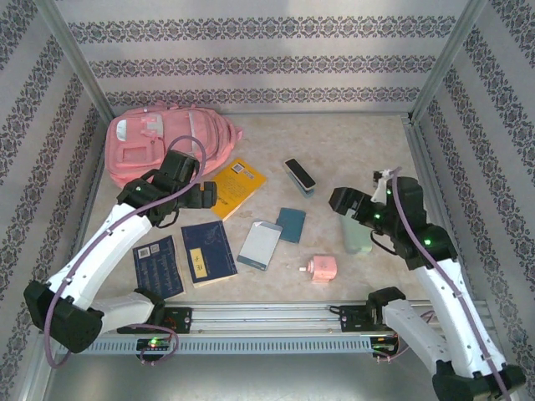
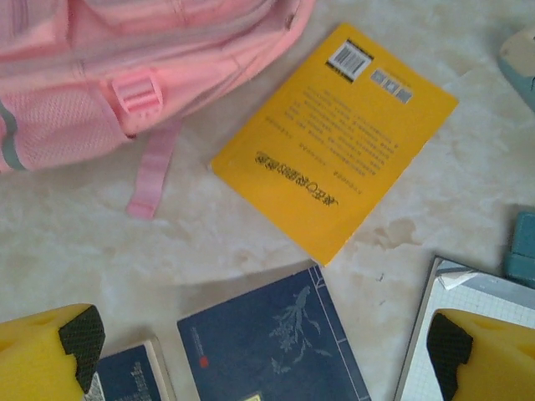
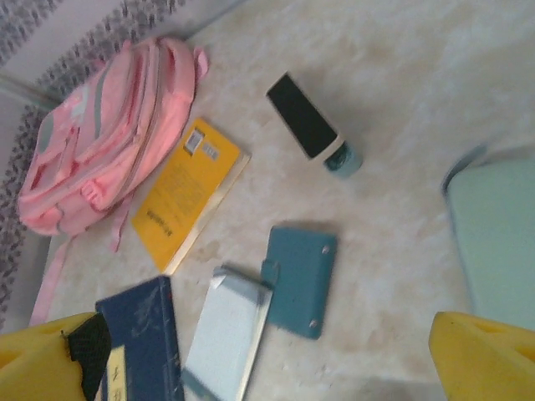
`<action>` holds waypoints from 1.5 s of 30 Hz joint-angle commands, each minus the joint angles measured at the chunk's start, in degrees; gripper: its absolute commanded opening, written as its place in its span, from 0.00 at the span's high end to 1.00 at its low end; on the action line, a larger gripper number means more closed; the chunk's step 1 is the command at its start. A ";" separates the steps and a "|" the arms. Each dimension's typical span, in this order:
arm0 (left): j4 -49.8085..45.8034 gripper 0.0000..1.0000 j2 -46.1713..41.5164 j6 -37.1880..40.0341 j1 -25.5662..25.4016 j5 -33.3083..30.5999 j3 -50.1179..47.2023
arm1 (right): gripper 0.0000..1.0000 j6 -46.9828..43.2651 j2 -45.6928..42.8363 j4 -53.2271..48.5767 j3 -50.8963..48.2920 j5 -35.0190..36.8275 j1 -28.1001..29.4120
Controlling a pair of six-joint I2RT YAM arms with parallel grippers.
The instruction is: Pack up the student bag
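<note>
FREE: counter [image 1: 359, 142] far-right corner bare | BLOCKED: student bag [image 1: 167, 146] far-left corner, yellow book [image 1: 236, 185] just beside, teal wallet [image 1: 291, 224] centre, blue book [image 1: 207, 251] near-left

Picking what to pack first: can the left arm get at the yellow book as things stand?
Probably yes. The open left tool hovers just short of the yellow book, which lies flat beside the backpack with nothing on it.

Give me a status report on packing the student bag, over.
Both open, empty: left pincer, right pincer. Pink student bag lying far left. Loose yellow book close beside it, near left pincer.
</note>
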 commanded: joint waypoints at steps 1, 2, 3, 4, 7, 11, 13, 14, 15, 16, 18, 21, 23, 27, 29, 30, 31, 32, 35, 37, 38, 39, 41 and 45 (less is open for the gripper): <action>-3.50 0.00 3.72 -3.49 0.80 3.11 1.58 | 0.02 -1.79 9.70 -13.37 9.85 9.60 6.88; -3.53 0.00 4.92 -3.97 0.94 3.00 2.20 | 0.02 -3.18 13.03 -19.44 13.31 18.41 10.17; -3.78 0.00 6.35 -4.63 1.43 2.93 3.01 | 0.02 -4.44 15.88 -23.26 16.15 23.86 12.47; -4.01 0.00 7.45 -5.32 2.16 3.35 3.82 | 0.02 -6.48 17.44 -24.11 17.43 24.38 13.12; -2.31 0.00 10.46 -7.89 5.96 7.46 4.83 | 0.02 -3.68 15.48 -17.79 12.87 15.40 7.12; 0.23 0.00 12.91 -11.82 12.29 9.48 4.96 | 0.09 0.89 13.35 -7.10 5.43 -1.94 3.86; 1.96 0.00 13.92 -12.68 15.06 10.88 4.59 | 0.11 0.84 13.99 -7.37 6.03 1.64 6.77; 2.60 0.00 14.71 -12.73 16.05 10.90 4.79 | 0.11 0.21 14.11 -8.41 6.50 4.07 7.82; 3.02 0.00 15.60 -12.15 16.36 10.80 5.23 | 0.12 -0.23 14.42 -9.07 6.84 5.64 8.38; 3.60 0.00 16.96 -10.89 16.45 10.32 6.33 | 0.13 -0.41 14.85 -9.88 7.13 5.95 8.56; 4.27 0.00 20.81 -8.93 16.43 9.65 9.82 | 0.13 0.71 15.20 -10.27 6.66 6.63 9.14; 4.95 0.00 27.83 -6.51 16.01 9.86 17.51 | 0.16 4.19 14.14 -6.65 3.60 2.47 9.37; 4.61 0.00 33.20 -5.29 15.11 8.45 23.82 | 0.23 5.41 14.61 -5.15 2.74 0.64 10.16; -1.18 0.01 46.36 -4.73 12.93 0.18 40.78 | 0.25 6.44 17.03 -7.11 3.14 1.76 10.54; -5.85 0.03 53.59 -6.12 12.69 -3.97 50.83 | 0.25 6.14 17.39 -7.98 3.50 2.36 10.58; -8.87 0.04 57.11 -6.55 12.71 -5.93 56.60 | 0.25 5.86 17.45 -8.20 3.70 2.57 10.62; -11.39 0.05 61.22 -6.41 12.66 -7.94 62.22 | 0.24 5.60 17.54 -8.57 4.04 2.92 10.54; -13.80 0.06 64.42 -6.35 12.66 -10.04 67.38 | 0.25 5.33 17.69 -8.88 4.36 3.15 10.53; -15.24 0.09 70.03 -6.76 13.17 -13.67 74.65 | 0.24 4.54 17.85 -9.66 5.07 3.36 10.45; -14.99 0.11 71.72 -7.85 13.97 -13.64 75.48 | 0.24 3.79 18.05 -10.31 5.31 3.32 10.44; -14.73 0.11 72.92 -7.82 14.14 -13.39 76.37 | 0.24 3.36 18.05 -10.81 5.23 3.32 10.33; -14.07 0.10 74.03 -7.30 14.14 -12.55 77.17 | 0.24 3.19 18.04 -10.95 5.06 3.04 10.15; -11.84 0.10 76.15 -6.38 14.20 -9.56 78.15 | 0.24 2.93 18.07 -10.92 4.20 2.07 9.60; -12.70 0.12 79.80 -6.93 14.61 -10.47 80.83 | 0.23 2.24 19.03 -11.17 4.05 0.85 8.51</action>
